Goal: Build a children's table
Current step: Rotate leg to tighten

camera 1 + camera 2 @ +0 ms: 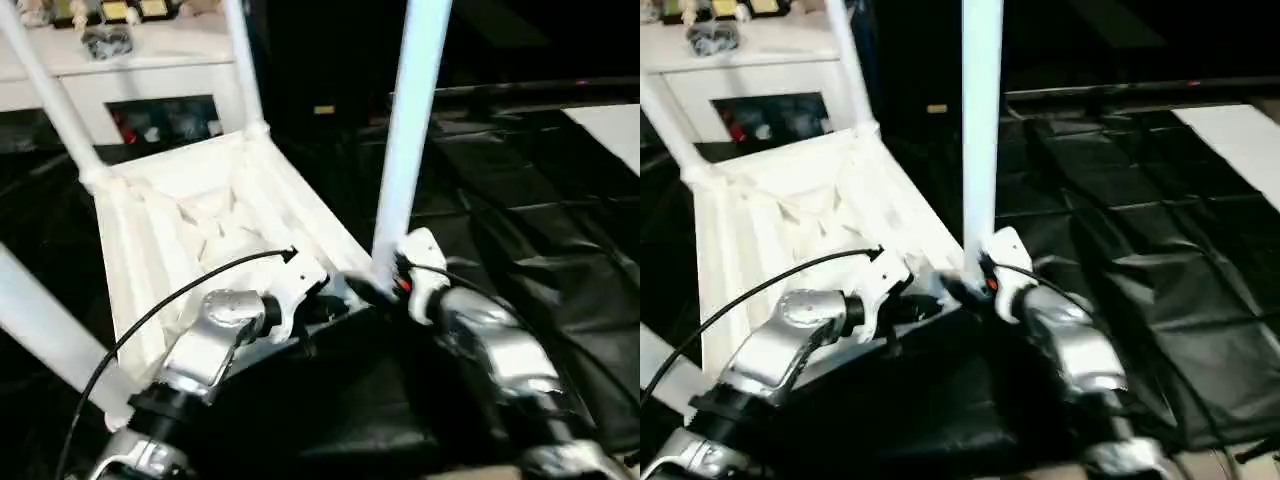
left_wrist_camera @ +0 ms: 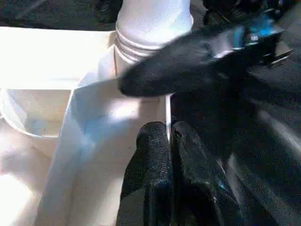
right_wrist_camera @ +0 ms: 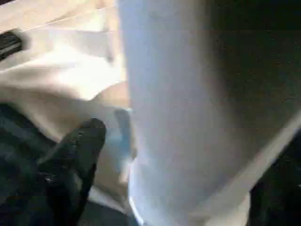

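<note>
The children's table lies upside down on a black sheet, its white tabletop (image 1: 125, 250) showing the ribbed underside. Three white legs (image 1: 45, 95) (image 1: 240, 60) (image 1: 45, 335) stand in the corner sockets. A fourth leg (image 1: 407, 130) rises from the near right corner. My left gripper (image 2: 169, 141) is shut on the thin rim of the tabletop beside that corner. My right gripper (image 1: 378, 290) sits at the base of the fourth leg (image 3: 178, 117). One of its fingers (image 3: 77, 150) stands a little off the tube, so it is open. Its other finger is hidden behind the leg.
A white cabinet (image 1: 150, 70) with small things on top stands at the back left. Black crumpled sheet (image 1: 520, 230) covers the floor to the right. A white board (image 1: 610, 125) lies at the far right edge.
</note>
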{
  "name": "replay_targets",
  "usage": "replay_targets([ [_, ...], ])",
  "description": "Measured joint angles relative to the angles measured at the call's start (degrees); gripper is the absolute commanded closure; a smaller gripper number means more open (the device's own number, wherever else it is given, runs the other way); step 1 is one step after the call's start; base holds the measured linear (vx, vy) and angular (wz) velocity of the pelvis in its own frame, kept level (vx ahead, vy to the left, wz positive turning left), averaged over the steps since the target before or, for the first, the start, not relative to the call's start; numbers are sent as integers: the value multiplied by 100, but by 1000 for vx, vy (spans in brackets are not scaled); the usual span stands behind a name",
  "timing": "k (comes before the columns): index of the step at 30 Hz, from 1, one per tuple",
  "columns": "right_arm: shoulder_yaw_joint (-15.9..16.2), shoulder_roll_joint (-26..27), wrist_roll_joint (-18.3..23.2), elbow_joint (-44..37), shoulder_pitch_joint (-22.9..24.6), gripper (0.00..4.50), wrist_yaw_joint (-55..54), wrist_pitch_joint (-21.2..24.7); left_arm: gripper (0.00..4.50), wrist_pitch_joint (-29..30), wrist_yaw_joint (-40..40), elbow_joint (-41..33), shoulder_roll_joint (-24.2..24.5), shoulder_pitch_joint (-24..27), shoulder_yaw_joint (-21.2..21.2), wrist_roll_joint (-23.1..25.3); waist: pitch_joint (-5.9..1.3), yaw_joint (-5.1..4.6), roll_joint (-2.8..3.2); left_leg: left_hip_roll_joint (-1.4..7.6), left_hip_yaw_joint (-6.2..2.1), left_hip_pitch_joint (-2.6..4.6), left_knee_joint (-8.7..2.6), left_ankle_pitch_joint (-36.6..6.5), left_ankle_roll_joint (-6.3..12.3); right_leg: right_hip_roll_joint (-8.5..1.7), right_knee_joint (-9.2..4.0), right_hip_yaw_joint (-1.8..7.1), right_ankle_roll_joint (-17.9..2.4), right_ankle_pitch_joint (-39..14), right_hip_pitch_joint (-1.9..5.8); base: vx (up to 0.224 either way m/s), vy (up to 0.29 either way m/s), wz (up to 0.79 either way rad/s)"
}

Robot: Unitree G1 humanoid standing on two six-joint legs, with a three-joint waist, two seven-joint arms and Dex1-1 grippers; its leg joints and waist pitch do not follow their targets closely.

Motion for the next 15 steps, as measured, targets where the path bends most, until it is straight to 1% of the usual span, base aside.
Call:
replay_targets([
  [2,76,-227,57,-137,36,6,341,-2,450,-17,-188,-33,93,21,-12,-94,2,36,3,2,0,-10,1,15,35,0,-2,-5,-1,-4,-6,0,0,0],
  [5,146,-525,256,-371,83,6,932,-12,450,-62,-518,-106,283,88,-43,-204,3,122,6,4,1,-13,2,14,37,0,-1,-7,-2,-5,-8,0,0,0],
  [6,216,-719,341,-529,112,6,1253,-17,450,-64,-761,-164,443,113,-69,-285,5,153,9,6,3,-12,3,14,36,-1,0,-8,-2,-4,-7,0,0,0],
  [8,291,-896,458,-703,146,6,1694,-14,450,-64,-1119,-211,631,148,-99,-353,5,194,9,10,8,-8,4,-2,9,-1,2,-6,-2,-5,2,0,0,0],
  [11,372,-1080,576,-818,146,6,2141,0,450,-110,-1479,-215,779,150,-138,-385,7,238,7,12,40,-6,4,-3,7,-2,5,30,-2,-4,15,0,0,0],
  [12,385,-1108,601,-825,145,32,2195,3,450,-132,-1520,-215,801,150,-162,-395,7,245,6,12,48,-6,4,-2,9,-2,6,39,-3,-4,18,0,0,0],
  [13,415,-1147,614,-834,146,32,2249,4,450,-150,-1560,-215,842,150,-178,-420,8,246,5,12,55,-5,4,-1,10,-3,6,48,-3,-4,20,0,0,0],
  [15,514,-1249,616,-841,145,57,2365,4,450,-170,-1625,-214,916,149,-220,-435,8,245,3,11,60,-3,6,4,17,-5,6,53,-2,-3,24,0,0,0],
])
